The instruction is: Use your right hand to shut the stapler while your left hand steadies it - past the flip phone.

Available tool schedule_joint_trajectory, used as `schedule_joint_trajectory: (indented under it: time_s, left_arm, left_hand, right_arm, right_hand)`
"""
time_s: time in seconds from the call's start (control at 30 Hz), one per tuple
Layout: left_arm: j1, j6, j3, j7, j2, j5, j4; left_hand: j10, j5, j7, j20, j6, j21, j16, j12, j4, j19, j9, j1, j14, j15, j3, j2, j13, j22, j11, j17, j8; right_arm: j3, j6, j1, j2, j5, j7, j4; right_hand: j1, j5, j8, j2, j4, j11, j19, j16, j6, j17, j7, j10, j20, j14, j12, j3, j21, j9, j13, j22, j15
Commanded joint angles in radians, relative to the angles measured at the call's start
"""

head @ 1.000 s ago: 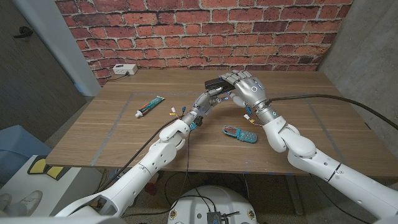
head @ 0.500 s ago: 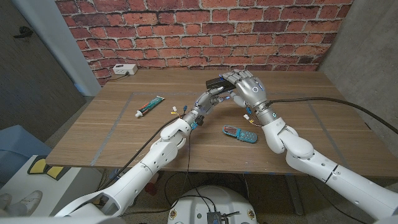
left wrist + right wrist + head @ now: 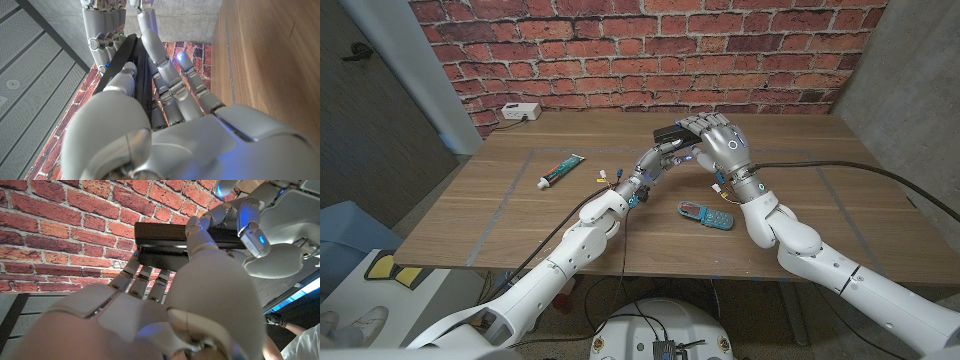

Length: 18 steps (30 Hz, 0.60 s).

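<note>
Black stapler [image 3: 672, 133] held up off the counter [image 3: 800, 200] near its far middle, beyond the blue flip phone [image 3: 706, 214] lying open on the wood. Left robot hand [image 3: 665, 157] clamped on the stapler from below, fingers [image 3: 165, 65] running along its side in the left wrist view, thumb on the other side of the dark body [image 3: 131, 60]. Right robot hand [image 3: 718, 140] closed over the stapler from above and the right, fingers [image 3: 200, 227] wrapped across its top arm [image 3: 165, 242] in the right wrist view, the left hand's blue-lit fingertips [image 3: 252, 232] touching the same body. Stapler arms lying close together, nearly shut. Toothpaste tube [image 3: 561, 171] well apart on the left half of the counter; white power strip [image 3: 521, 112] at the far left corner by the brick wall [image 3: 620, 50]
</note>
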Motion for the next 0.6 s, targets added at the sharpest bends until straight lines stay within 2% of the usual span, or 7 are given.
schedule_joint_trajectory:
  time_s: [0.03, 0.13, 0.2, 0.37, 0.43, 0.5, 0.6]
  left_arm:
    - [0.014, 0.018, 0.008, 0.042, 0.011, 0.023, -0.030]
    - [0.015, 0.015, 0.008, 0.040, 0.013, 0.025, -0.029]
    - [0.010, 0.014, 0.011, 0.026, 0.016, 0.026, -0.023]
    - [-0.009, 0.013, 0.022, -0.016, 0.023, 0.032, -0.002]
    - [-0.021, 0.009, 0.028, -0.044, 0.026, 0.038, 0.012]
    - [-0.034, 0.008, 0.034, -0.074, 0.027, 0.039, 0.029]
    - [-0.055, 0.003, 0.043, -0.119, 0.028, 0.045, 0.054]
  left_hand:
    - [0.023, 0.005, 0.051, -0.009, 0.021, -0.007, -0.005, -0.022, 0.045, 0.010, -0.018, -0.045, -0.010, -0.003, 0.020, -0.034, 0.006, 0.000, -0.050, -0.008, -0.025]
    - [-0.015, 0.008, 0.045, 0.002, -0.037, -0.020, -0.023, -0.036, 0.039, 0.003, -0.034, -0.071, -0.049, -0.002, 0.007, -0.054, 0.014, 0.000, -0.042, -0.011, -0.034]
    - [-0.083, 0.010, 0.038, 0.023, -0.105, -0.038, -0.053, -0.057, 0.040, -0.010, -0.054, -0.103, -0.109, -0.001, -0.006, -0.069, 0.023, 0.001, -0.030, -0.015, -0.035]
    - [-0.188, 0.007, 0.044, 0.074, -0.188, -0.083, -0.144, -0.071, 0.058, -0.066, -0.093, -0.193, -0.275, 0.006, -0.032, -0.101, 0.037, 0.003, -0.010, -0.040, -0.029]
    - [-0.254, 0.008, 0.035, 0.103, -0.247, -0.112, -0.215, -0.074, 0.059, -0.107, -0.118, -0.231, -0.382, 0.012, -0.038, -0.118, 0.040, 0.004, 0.006, -0.071, -0.029]
    - [-0.363, 0.006, 0.031, 0.141, -0.317, -0.150, -0.322, -0.079, 0.056, -0.173, -0.144, -0.267, -0.563, 0.056, -0.049, -0.141, 0.034, 0.007, 0.029, -0.111, -0.028]
    - [-0.450, 0.006, 0.030, 0.175, -0.357, -0.184, -0.386, -0.088, 0.049, -0.236, -0.163, -0.283, -0.689, 0.101, -0.056, -0.153, 0.024, 0.008, 0.039, -0.140, -0.026]
  right_arm:
    - [0.016, 0.013, -0.007, 0.004, 0.067, -0.025, 0.002]
    - [0.027, 0.018, -0.012, 0.006, 0.101, -0.014, -0.002]
    - [0.031, 0.016, -0.014, 0.008, 0.111, -0.009, -0.003]
    - [0.035, 0.014, -0.016, 0.006, 0.126, 0.002, -0.005]
    - [0.036, 0.013, -0.018, 0.005, 0.127, 0.003, -0.005]
    - [0.039, 0.013, -0.019, 0.004, 0.136, 0.009, -0.006]
    - [0.043, 0.013, -0.021, 0.004, 0.147, 0.014, -0.005]
  right_hand:
    - [0.017, 0.006, 0.007, 0.026, 0.021, -0.054, 0.013, 0.009, 0.022, 0.002, 0.002, 0.110, -0.069, 0.012, 0.008, 0.007, 0.003, 0.004, 0.001, 0.001, -0.191]
    - [0.017, 0.006, 0.008, 0.027, 0.022, -0.054, 0.015, 0.010, 0.027, 0.002, 0.001, 0.116, -0.070, 0.014, 0.008, 0.008, 0.004, 0.004, 0.000, 0.001, -0.191]
    - [0.017, 0.006, 0.008, 0.027, 0.022, -0.054, 0.016, 0.010, 0.031, 0.002, 0.002, 0.122, -0.070, 0.017, 0.009, 0.008, 0.004, 0.004, -0.001, 0.001, -0.192]
    - [0.018, 0.006, 0.009, 0.026, 0.023, -0.053, 0.019, 0.011, 0.040, 0.001, 0.004, 0.132, -0.070, 0.022, 0.010, 0.009, 0.004, 0.004, -0.003, 0.001, -0.192]
    - [0.018, 0.006, 0.009, 0.026, 0.023, -0.053, 0.019, 0.011, 0.042, 0.001, 0.004, 0.134, -0.070, 0.022, 0.009, 0.010, 0.005, 0.004, -0.003, 0.001, -0.192]
    - [0.017, 0.006, 0.009, 0.026, 0.024, -0.053, 0.020, 0.012, 0.044, 0.001, 0.004, 0.136, -0.070, 0.024, 0.009, 0.010, 0.005, 0.004, -0.004, 0.001, -0.192]
    - [0.018, 0.005, 0.009, 0.025, 0.023, -0.053, 0.020, 0.011, 0.046, 0.000, 0.005, 0.138, -0.070, 0.025, 0.009, 0.010, 0.005, 0.004, -0.005, 0.001, -0.192]
